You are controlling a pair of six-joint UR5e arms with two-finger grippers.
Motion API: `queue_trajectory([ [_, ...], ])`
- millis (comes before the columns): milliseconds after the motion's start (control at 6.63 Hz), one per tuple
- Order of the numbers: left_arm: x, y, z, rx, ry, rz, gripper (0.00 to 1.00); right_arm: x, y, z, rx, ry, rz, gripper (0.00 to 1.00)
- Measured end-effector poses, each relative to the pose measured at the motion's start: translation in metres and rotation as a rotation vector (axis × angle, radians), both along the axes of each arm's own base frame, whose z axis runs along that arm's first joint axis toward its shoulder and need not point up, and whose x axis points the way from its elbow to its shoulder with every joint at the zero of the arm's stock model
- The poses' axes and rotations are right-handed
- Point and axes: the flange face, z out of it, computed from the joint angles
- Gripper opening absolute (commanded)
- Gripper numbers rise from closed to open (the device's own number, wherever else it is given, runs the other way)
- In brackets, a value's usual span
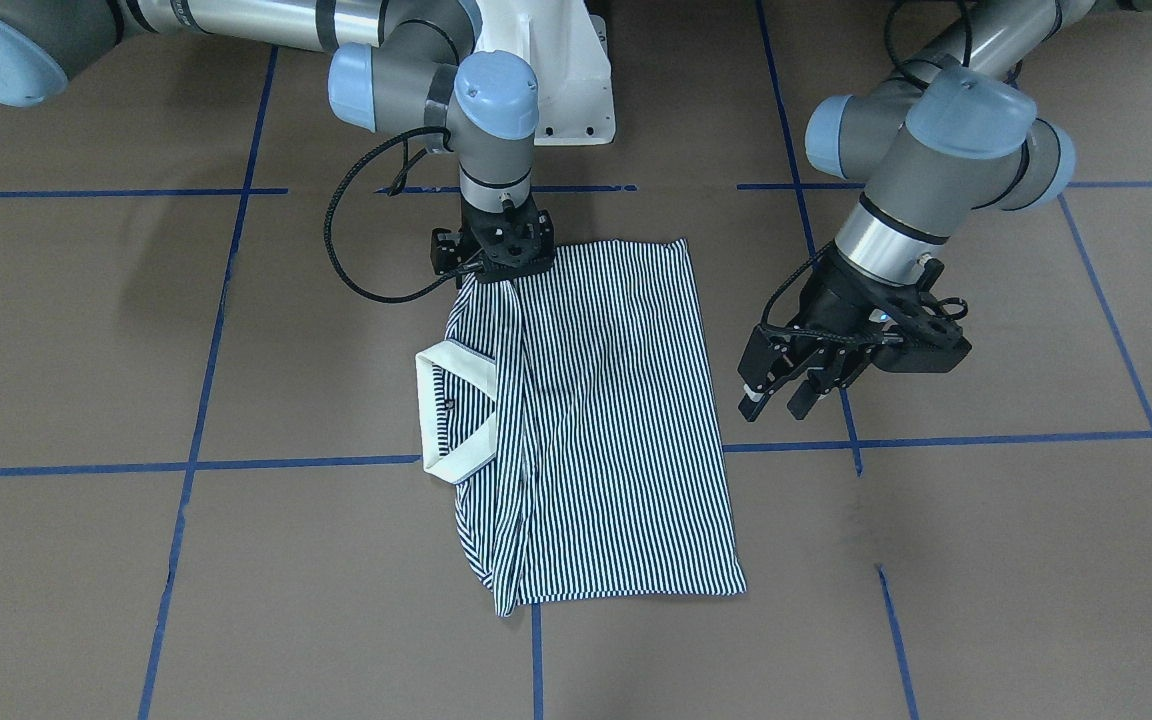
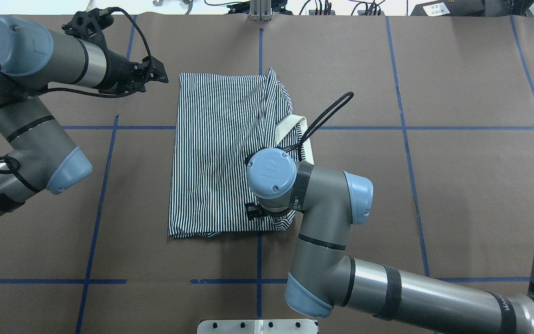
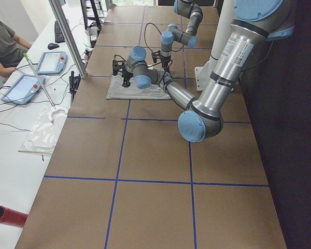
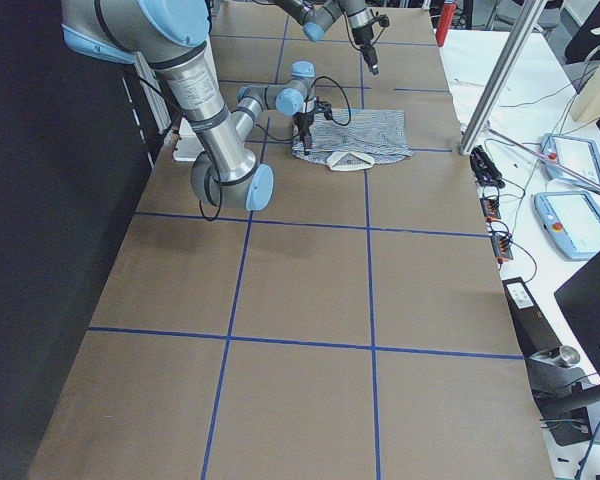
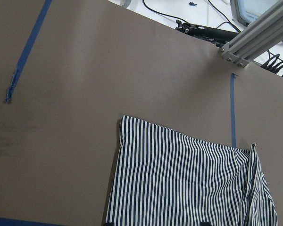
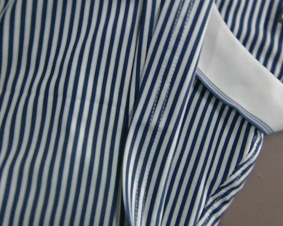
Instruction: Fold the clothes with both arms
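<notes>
**Front-facing view.** The polo shirt (image 1: 606, 420) lies flat on the brown table (image 1: 986, 560), folded to a rectangle, with its cream collar (image 1: 433, 410) on one long side. We see the right gripper (image 1: 498, 270) pointing down onto the shirt's corner nearest the robot. Its fingertips are hidden, so we cannot tell whether it grips. The left gripper (image 1: 778, 398) hangs off the side opposite the collar, clear of the cloth, fingers spread.

**Overhead view.** The right arm (image 2: 322, 218) covers part of the collar side. The left gripper is just off the shirt's far corner.

**Left wrist view.** We see that corner lying flat.

**Right wrist view.** Stripes and collar fill the frame.
</notes>
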Motion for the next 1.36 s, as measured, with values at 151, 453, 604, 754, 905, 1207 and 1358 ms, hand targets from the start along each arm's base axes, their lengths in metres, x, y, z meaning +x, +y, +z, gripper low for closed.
queue_trajectory([
  [151,0.000,0.000,0.000,0.000,0.000,0.000,0.67,0.003,0.000,0.006,-0.002,0.021,-0.001,1.00],
  [453,0.000,0.000,0.000,0.000,0.001,0.000,0.67,0.040,0.005,0.033,0.019,0.062,-0.027,1.00],
  [604,0.000,0.000,-0.001,0.001,0.002,0.000,0.67,0.069,0.018,0.053,0.032,0.083,-0.040,1.00],
  [754,-0.001,0.001,-0.002,0.003,0.004,0.000,0.67,0.087,0.032,0.062,0.045,0.099,-0.048,1.00],
  [905,-0.001,0.002,-0.004,0.005,0.006,-0.001,0.67,0.088,0.039,0.054,0.057,0.101,-0.050,1.00],
  [1207,-0.005,0.005,-0.012,0.000,0.013,-0.004,0.68,0.059,0.025,0.017,0.071,0.085,-0.030,1.00],
  [1358,-0.006,0.007,-0.015,-0.002,0.014,-0.005,0.68,0.036,0.012,0.000,0.068,0.083,-0.016,1.00],
])
